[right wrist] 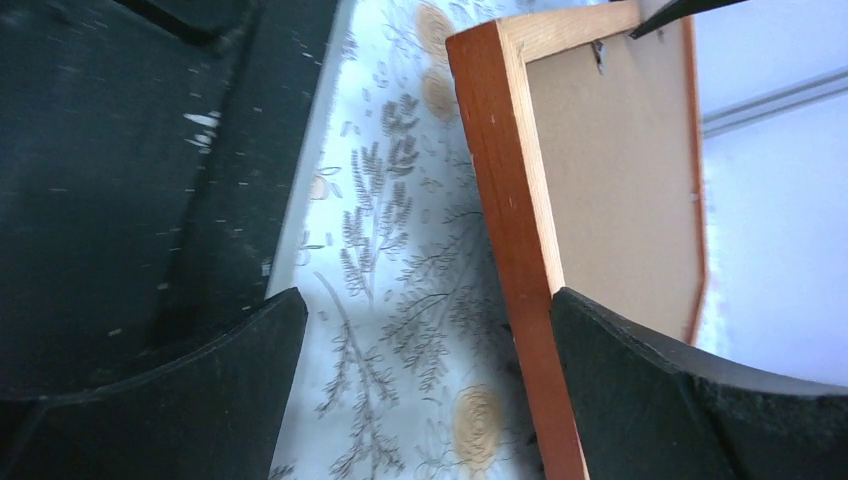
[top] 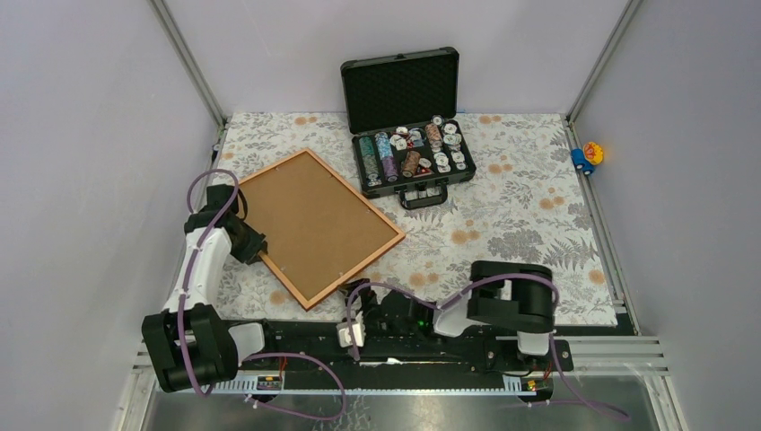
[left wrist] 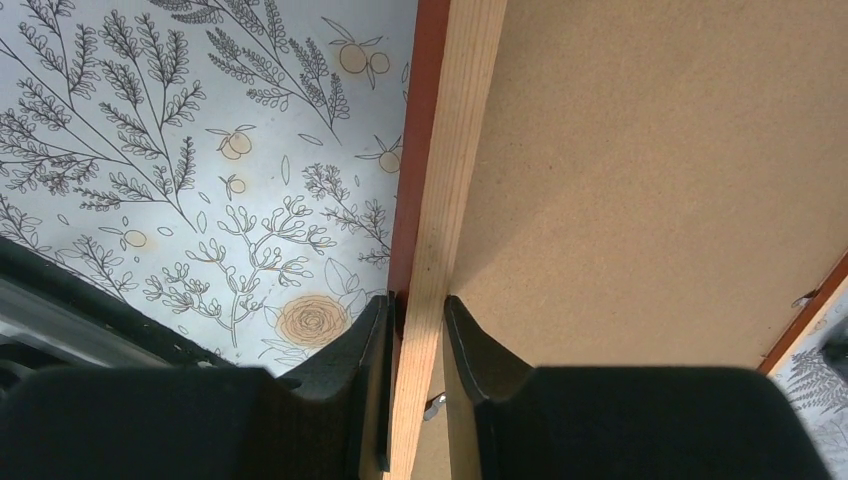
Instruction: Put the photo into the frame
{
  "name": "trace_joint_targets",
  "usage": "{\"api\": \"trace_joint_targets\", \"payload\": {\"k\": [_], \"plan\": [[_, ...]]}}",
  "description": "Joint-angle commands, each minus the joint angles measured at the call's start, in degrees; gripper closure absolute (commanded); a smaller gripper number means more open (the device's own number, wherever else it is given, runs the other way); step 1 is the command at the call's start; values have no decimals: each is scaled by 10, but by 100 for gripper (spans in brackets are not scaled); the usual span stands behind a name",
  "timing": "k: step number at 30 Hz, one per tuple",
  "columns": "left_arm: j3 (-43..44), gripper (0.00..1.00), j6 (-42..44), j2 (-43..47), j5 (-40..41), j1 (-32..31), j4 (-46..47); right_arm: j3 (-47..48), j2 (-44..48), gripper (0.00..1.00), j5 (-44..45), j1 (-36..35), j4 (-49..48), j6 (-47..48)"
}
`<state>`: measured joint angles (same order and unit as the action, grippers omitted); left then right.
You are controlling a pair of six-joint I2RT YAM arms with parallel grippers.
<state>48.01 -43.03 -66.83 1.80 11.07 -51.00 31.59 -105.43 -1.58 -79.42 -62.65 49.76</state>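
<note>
the frame (top: 354, 269) lies face down and skewed on the left half of the floral counter (top: 529, 206), with its brown backing board (top: 314, 224) turned up. the photo does not show in any view; whether it already sits under the board, i cannot tell.

the left end effector (left wrist: 415, 310) is clenched on the frame's left rail about midway along it, one finger on the stained outer face and the other on the inner side against the board. the right end effector (right wrist: 425, 300) is released, its fingers spread wide and low over the counter, with the frame's near right rail just inside the gap beside its right finger and not touching it.

the frame looks light and stiff, thin wood that should slide or lift as one piece. its rails are narrow, so a pinch across a rail, as the left one has, seems the sound place to hold. the board looks thin and may flex or slip out if the frame tips. the small metal tabs at the edge look fiddly.
</note>
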Motion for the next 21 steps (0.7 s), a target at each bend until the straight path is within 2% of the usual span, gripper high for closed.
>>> {"api": "trace_joint_targets", "payload": {"k": [1,6,11,16,21], "plan": [[44,100,0,17,-3,3,13,26,-62,0,106,-12,-185,110],[49,100,0,18,-6,3,13,64,-125,2,171,-18,-268,143],[55,100,1,19,-10,3,9,92,-141,5,168,-20,-246,134],[62,100,0,20,-12,2,3,123,-163,15,176,-24,-245,141],[65,100,-1,22,-10,3,-1,143,-168,29,193,-26,-230,129]]}}
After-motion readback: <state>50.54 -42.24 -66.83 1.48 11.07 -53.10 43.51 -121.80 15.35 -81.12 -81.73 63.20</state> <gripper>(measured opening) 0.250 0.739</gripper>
